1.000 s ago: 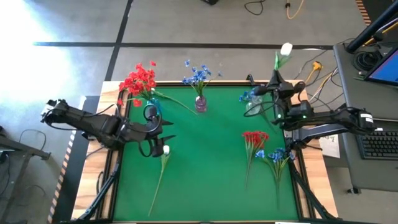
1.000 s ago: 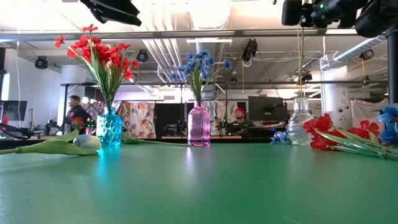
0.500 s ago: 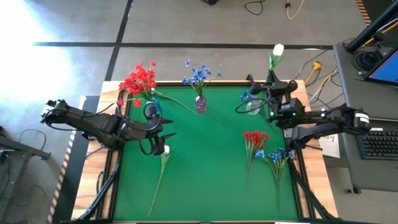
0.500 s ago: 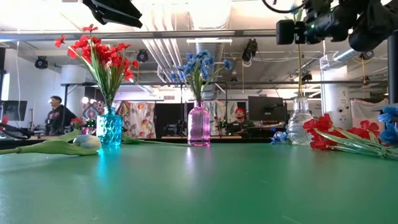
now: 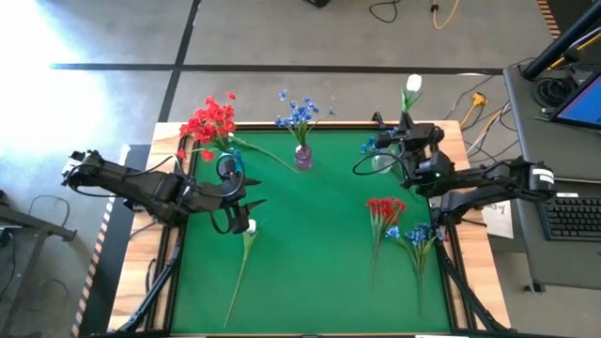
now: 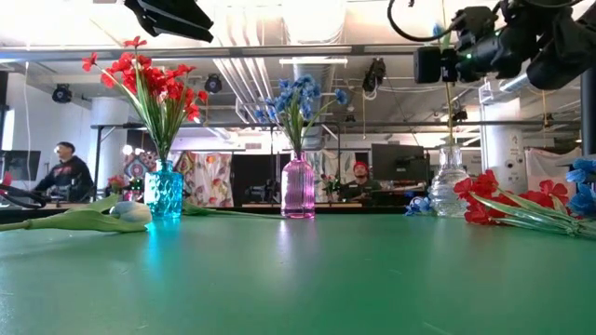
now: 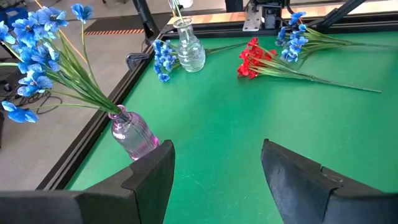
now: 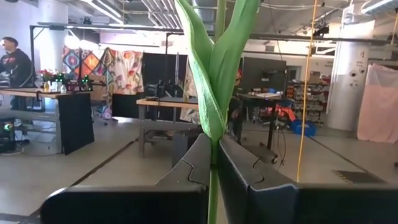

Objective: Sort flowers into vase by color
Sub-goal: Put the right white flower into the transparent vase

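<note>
From above, the right gripper hangs over the far right part of the green table, pinched tight on the stem of a white tulip whose bud pokes out past the table's far edge, right by the clear vase. A sprig of blue flowers lies just beside that vase. The red flowers stand in the blue vase at the far left, more blue blooms fill the pink vase in the middle, and a loose red bunch and a loose blue bunch lie near the right edge. The left gripper sits over the left side with its fingers apart and nothing between them, just above a second white tulip lying on the mat. Down at table level, the blue vase, the pink vase and the clear vase line up across the back, the right arm's gripper is up high above the clear one, and a person is in the room far behind. The left wrist camera looks past its spread fingers toward the pink vase and the clear vase. The right wrist camera shows its two fingers clamped together on the tulip's green stem.
</note>
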`<state>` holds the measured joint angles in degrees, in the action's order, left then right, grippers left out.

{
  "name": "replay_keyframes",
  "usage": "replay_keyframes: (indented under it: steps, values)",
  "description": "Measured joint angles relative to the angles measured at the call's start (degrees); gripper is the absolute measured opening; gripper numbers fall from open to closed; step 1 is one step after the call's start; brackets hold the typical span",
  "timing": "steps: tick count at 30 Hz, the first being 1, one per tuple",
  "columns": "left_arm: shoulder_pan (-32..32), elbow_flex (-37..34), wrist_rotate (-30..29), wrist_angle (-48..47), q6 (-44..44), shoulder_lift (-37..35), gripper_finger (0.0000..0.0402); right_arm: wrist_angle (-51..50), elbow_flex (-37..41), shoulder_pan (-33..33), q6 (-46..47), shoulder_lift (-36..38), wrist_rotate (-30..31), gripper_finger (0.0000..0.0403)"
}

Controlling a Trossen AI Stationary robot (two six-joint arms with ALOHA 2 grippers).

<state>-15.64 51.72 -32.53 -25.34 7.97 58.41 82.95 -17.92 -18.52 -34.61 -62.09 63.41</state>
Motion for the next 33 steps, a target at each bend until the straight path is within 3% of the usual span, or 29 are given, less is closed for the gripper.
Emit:
replay_keyframes:
  steps: [14,20,30,33]
  values:
    - [0.0,0.0,0.0,0.0,0.0,0.0,0.0223,-0.1,1.1,2.5,1.2,0.1,0.3,0.0013]
    - [0.0,0.0,0.0,0.0,0.2,0.0,0.0223,-0.1,1.1,3.7,-0.6,0.2,3.1,0.0018]
    - [0.0,0.0,0.0,0.0,0.3,0.0,0.0223,-0.1,1.0,5.5,0.2,0.2,4.4,0.0141]
    - [0.0,0.0,0.0,0.0,0.5,0.0,0.0223,-0.2,0.8,6.4,0.1,0.2,7.2,0.0174]
